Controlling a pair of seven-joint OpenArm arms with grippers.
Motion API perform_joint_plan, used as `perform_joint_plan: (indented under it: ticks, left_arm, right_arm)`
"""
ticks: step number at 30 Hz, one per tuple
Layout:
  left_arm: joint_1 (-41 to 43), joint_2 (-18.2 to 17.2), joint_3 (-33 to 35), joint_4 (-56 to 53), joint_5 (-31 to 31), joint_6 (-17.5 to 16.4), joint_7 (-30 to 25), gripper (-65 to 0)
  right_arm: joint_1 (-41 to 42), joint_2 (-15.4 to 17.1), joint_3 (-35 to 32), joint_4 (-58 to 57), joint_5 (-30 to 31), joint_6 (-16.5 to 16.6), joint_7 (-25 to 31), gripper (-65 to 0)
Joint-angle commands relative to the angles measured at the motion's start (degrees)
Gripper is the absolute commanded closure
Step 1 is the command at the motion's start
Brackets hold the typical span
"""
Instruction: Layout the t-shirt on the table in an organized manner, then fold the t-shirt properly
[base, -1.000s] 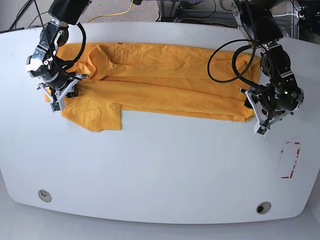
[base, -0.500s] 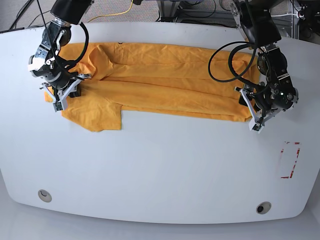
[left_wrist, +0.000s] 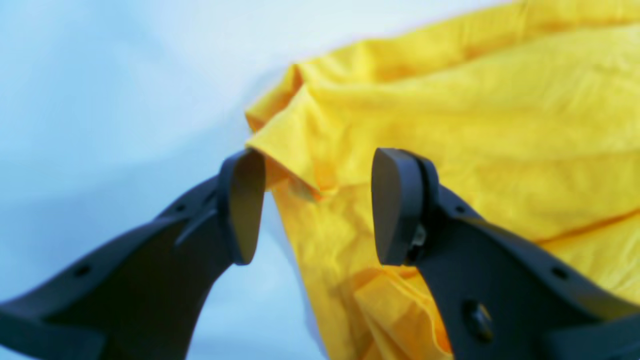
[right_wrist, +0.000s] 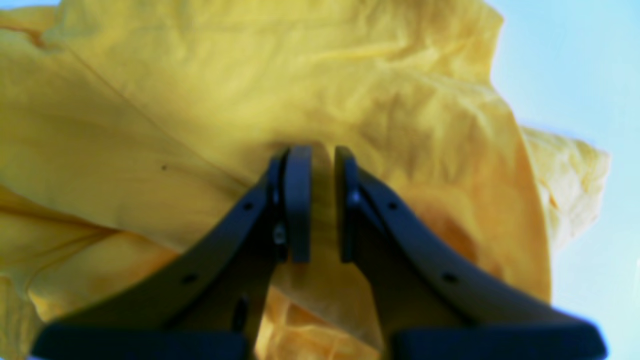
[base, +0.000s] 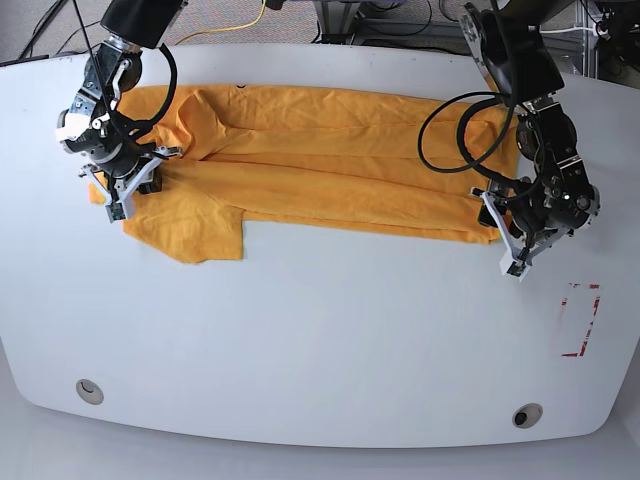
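Right gripper (right_wrist: 316, 202) is nearly shut and empty above the t-shirt (base: 330, 160) at its sleeve end, cloth lying below the fingertips. Left gripper (left_wrist: 311, 205) has its jaws about half open, a hem corner sitting between them, not clamped. The shirt lies half-folded across the table (base: 330, 330), under the two grippers. Risk here: if the left closes off-centre it could catch one layer only, and a lift would drag the fold crooked. No containers anywhere in view.
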Motion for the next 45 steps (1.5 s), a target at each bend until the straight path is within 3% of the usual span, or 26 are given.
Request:
perform_joint_plan:
  ticks: [1, 13, 15, 21, 23, 41, 45]
  left_arm:
    - [-2.1, -0.5, 0.1, -0.5, -0.3, 0.0, -0.8, -31.9]
    - [-4.3, -0.6, 0.1, -5.0, -0.4, 0.0, -1.2, -31.1]
    - [-4.4, -0.6, 0.1, -5.0, -0.4, 0.0, -1.2, -28.1]
    - [-4.5, -0.5, 0.6, -5.0, -0.5, 0.0, -2.2, -10.4]
    - [-4.5, -0.5, 1.8, -5.0, -0.5, 0.0, -2.7, -8.2]
    - [0.8, -1.0, 2.7, 8.9, -0.7, 0.0, 3.6, -7.6]
    - [2.6, -2.4, 2.6, 12.0, -0.5, 0.0, 5.5, -7.6]
  right_arm:
    - [0.7, 0.7, 0.2, 0.9, 0.8, -0.1, 1.1, -8.1]
    - [0.7, 0.7, 0.2, 0.9, 0.8, -0.1, 1.2, -8.1]
    - [0.7, 0.7, 0.2, 0.8, 0.8, -0.1, 1.2, -8.1]
    - [0.9, 0.7, 0.5, -1.9, 0.8, -0.1, 1.3, -8.1]
    - [1.0, 0.7, 0.5, -2.4, 0.8, -0.1, 1.3, -8.1]
    - [1.1, 0.7, 0.5, -2.7, 0.8, -0.1, 1.3, -8.1]
    - [1.1, 0.7, 0.5, -2.7, 0.8, -0.1, 1.3, -8.1]
